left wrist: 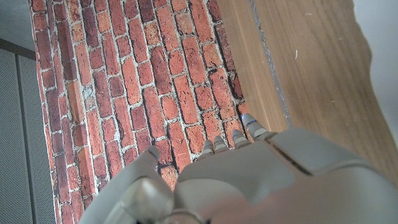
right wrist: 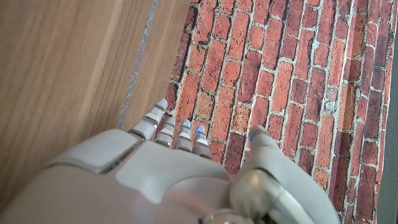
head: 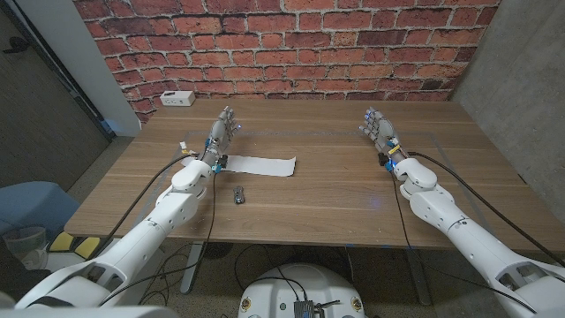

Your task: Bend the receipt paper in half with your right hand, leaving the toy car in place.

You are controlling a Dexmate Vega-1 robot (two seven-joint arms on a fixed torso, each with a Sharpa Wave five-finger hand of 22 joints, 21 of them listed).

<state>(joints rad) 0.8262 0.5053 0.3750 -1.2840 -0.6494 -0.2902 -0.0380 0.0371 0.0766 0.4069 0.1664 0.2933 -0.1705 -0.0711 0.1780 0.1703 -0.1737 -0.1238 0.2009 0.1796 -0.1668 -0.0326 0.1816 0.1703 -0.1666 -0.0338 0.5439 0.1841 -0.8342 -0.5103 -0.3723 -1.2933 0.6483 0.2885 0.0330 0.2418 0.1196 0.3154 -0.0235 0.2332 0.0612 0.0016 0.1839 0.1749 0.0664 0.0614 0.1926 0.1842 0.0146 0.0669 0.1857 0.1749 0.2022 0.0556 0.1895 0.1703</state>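
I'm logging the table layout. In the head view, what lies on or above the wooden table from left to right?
Small white box → left hand → small dark toy car → white receipt paper strip → right hand.

Your receipt (head: 259,164) lies on the counter (head: 335,190) left of centre | toy car (head: 238,195) just before it | your left hand (head: 221,134) at its left end | your right hand (head: 380,130) well apart, right.

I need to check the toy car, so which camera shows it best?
The head view: the toy car sits on the table just in front of the receipt. Both wrist views look at brick wall and bare wood instead.
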